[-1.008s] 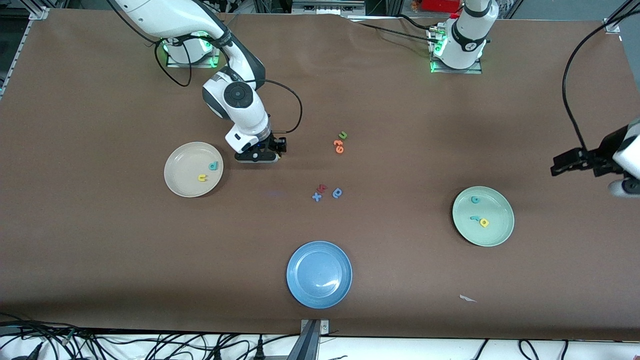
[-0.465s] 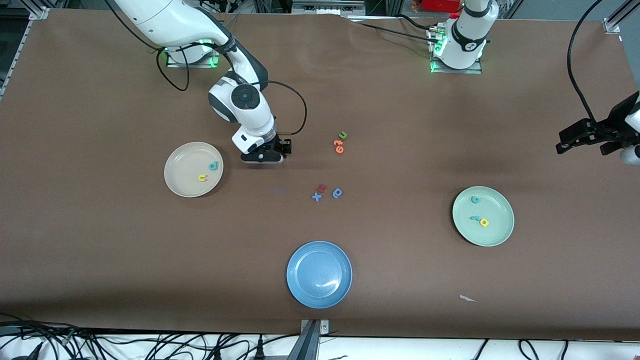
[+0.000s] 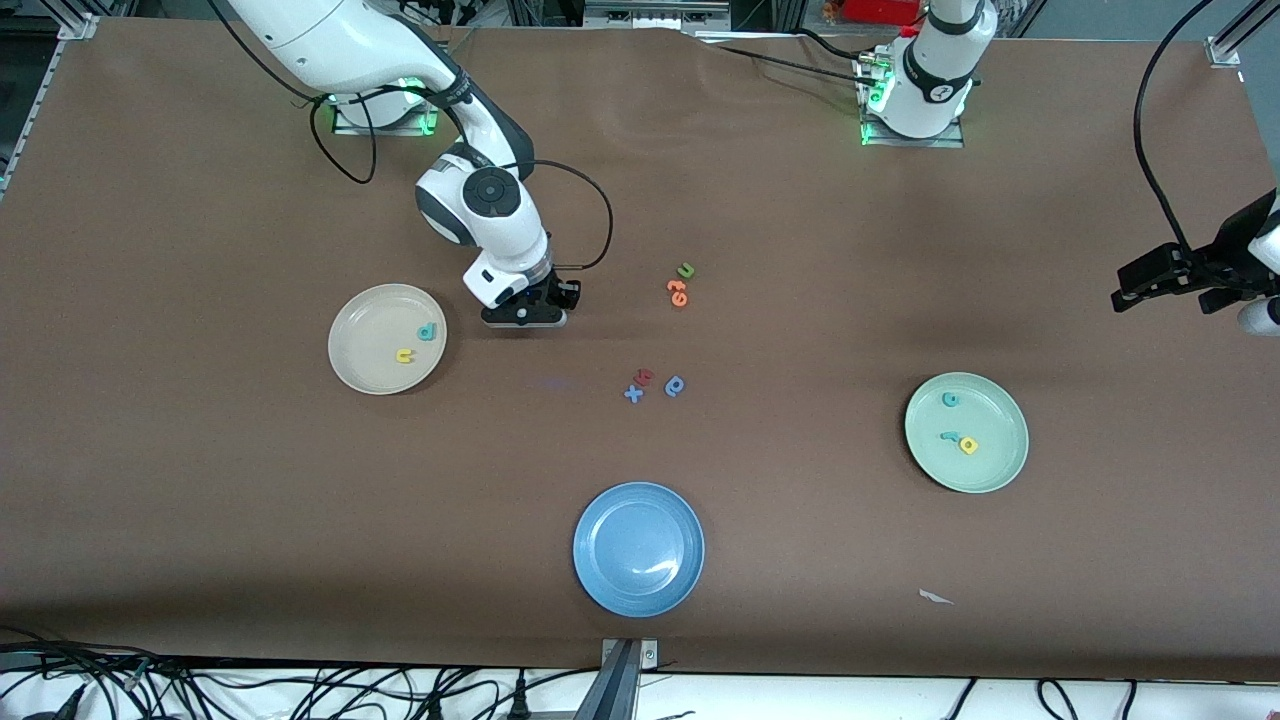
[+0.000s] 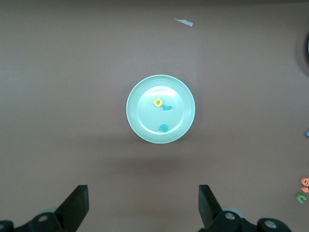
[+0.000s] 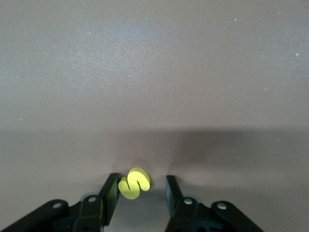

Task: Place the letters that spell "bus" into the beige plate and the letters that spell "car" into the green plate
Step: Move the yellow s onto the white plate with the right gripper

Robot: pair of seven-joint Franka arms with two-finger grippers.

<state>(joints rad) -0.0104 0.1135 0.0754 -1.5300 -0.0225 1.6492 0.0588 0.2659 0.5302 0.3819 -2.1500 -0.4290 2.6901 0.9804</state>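
My right gripper is down at the table beside the beige plate, toward the left arm's end. Its jaws straddle the yellow s: one finger touches it, and a gap remains at the other. The right gripper is still open. On the beige plate lie the teal b and the yellow u. The green plate holds the teal c, teal r and yellow a. My left gripper hangs open and empty, high at the table's edge.
A blue plate sits near the front edge. At mid-table lie loose letters: a green u, orange ones, a blue x, a red one and a blue round one. A paper scrap lies near the green plate.
My right gripper shifted a little toward the left arm's end, then narrowed its jaws around the yellow s. The left gripper drifted outward and upward.
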